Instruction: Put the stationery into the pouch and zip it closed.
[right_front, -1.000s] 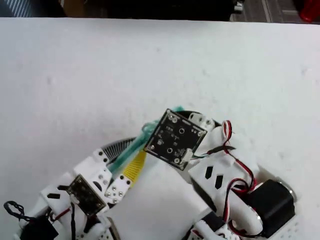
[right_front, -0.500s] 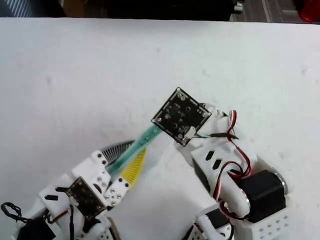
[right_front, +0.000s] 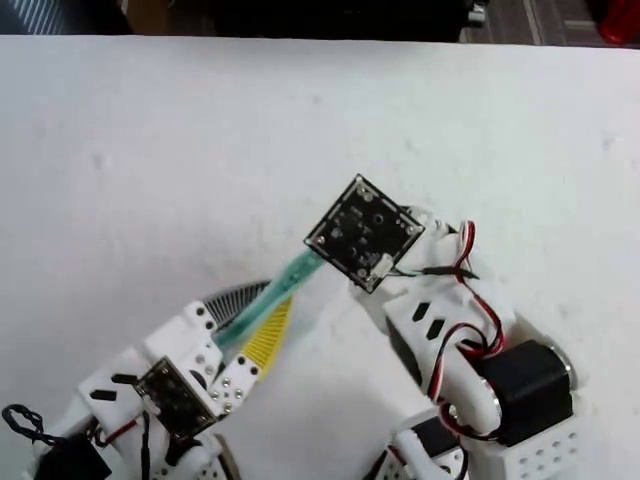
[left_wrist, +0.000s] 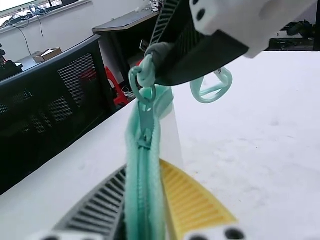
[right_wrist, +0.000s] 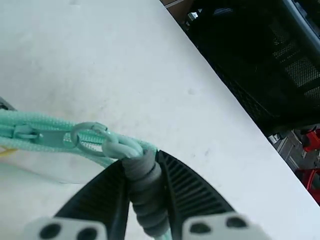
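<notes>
Two arms hold a pouch (left_wrist: 171, 132) between them over a white table (right_front: 200, 150), near its front edge. The left gripper (left_wrist: 143, 170) is clamped on the pouch's zipped edge, with one grey ribbed finger (left_wrist: 97, 212) and one yellow one (left_wrist: 192, 200) closed on either side of the mint-green zip (right_front: 268, 297). From there the zip runs straight across to the right gripper (right_wrist: 141, 160), which sits beneath the black camera board (right_front: 362, 232) in the high view.

The right gripper's black ribbed jaws are pinched tight on a grey ridged pull (right_wrist: 145, 192). A short chain of mint links (right_wrist: 117, 146) and a ring (right_wrist: 87, 135) joins the pull to the slider (right_wrist: 27, 132) — the slider sits on the zip just short of the jaws.

In the left wrist view the two sides of the zip lie joined between the left gripper and the slider. The pouch's clear wall hangs just beside the tape. A second mint loop (left_wrist: 212, 86) dangles below the right gripper, just beside the pull.

Whether the pouch touches the table cannot be told. Its contents cannot be made out either — the clear wall shows little beyond its edge. Dark mesh furniture (left_wrist: 50, 100) stands beyond the table's edge.
</notes>
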